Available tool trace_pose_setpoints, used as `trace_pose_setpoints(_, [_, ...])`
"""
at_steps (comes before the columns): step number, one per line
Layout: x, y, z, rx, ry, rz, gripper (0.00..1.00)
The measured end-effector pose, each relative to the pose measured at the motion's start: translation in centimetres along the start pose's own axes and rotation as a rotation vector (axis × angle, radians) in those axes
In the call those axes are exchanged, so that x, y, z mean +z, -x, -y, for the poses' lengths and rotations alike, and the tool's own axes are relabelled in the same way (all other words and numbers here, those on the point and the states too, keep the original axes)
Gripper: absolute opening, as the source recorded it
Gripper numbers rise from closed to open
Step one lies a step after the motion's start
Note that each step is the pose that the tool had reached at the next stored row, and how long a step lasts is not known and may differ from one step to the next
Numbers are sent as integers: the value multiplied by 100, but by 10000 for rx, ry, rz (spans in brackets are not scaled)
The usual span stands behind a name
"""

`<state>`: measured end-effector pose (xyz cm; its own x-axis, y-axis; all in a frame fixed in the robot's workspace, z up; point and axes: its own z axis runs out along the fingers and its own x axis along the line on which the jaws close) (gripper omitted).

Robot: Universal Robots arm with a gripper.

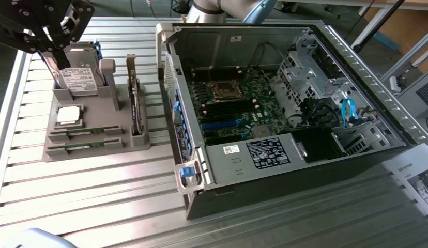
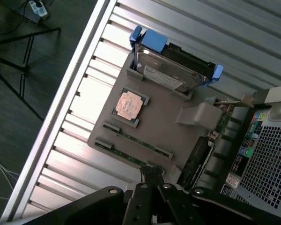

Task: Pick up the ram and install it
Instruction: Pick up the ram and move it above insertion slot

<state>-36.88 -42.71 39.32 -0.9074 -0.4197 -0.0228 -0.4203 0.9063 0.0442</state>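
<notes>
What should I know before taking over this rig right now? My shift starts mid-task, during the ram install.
Gripper: hovers over the gray holder at the exterior view's left, in front of the hard drive. No ram seen in it.
Ram: the first ram stick and the second ram stick both lie in the holder's slots, next to the processor.
Computer case: open at the exterior view's right, with the motherboard exposed.
Done: nothing yet.
Left: pick-up and install.
</notes>
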Motion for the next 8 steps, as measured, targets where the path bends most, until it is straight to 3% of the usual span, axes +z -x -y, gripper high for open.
trace_pose_setpoints(8, [-1, 0, 0, -1012, 23, -46, 10])
